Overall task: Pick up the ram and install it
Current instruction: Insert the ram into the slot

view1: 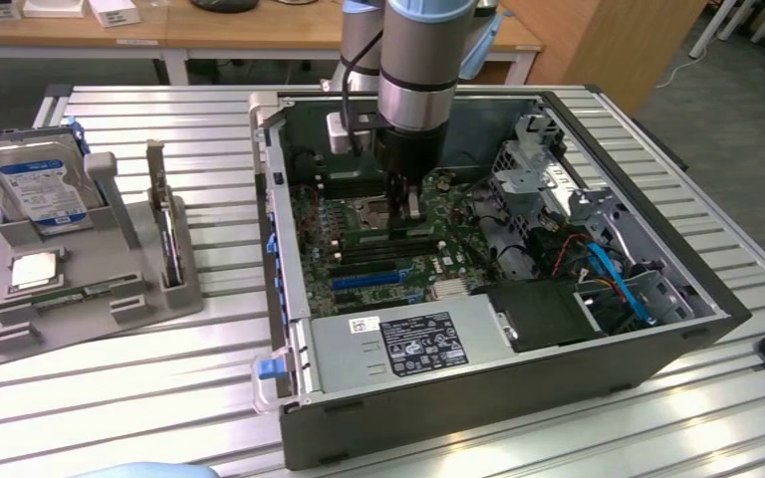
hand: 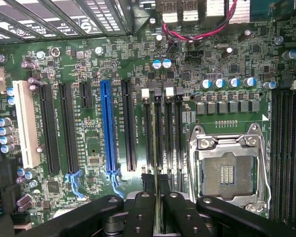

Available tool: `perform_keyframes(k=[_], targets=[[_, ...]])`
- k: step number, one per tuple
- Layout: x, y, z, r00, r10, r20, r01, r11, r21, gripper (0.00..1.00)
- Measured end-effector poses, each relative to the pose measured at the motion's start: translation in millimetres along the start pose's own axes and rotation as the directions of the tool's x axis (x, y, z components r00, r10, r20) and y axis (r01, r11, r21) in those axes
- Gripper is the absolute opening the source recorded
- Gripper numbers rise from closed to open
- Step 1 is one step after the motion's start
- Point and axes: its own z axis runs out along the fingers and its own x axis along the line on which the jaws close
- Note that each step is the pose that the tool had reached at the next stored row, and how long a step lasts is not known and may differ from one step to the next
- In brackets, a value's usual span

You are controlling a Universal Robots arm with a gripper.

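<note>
Between the fingers: the ram [hand: 159,212], seen edge-on, pinched by the narrowly set gripper [hand: 157,190].
Just beyond the fingertips: four black memory slots [hand: 163,128] on the motherboard [hand: 89,148]; the ram's long axis appears to run along them.
Fit: judged roughly in line with the middle slots, not yet seated.
One side of the hand: CPU socket [hand: 227,170], close by.
Other side: blue card slot [hand: 107,128], farther off.
In the way: nothing seen between ram and slots.
</note>
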Motion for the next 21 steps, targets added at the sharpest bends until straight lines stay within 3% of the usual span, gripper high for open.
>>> perform_keyframes(k=[21], targets=[[1.4, 0.0, 5.0, 1.0, 0.0, -0.0008, 0.0, 1.0, 0.0001, 0.13]])
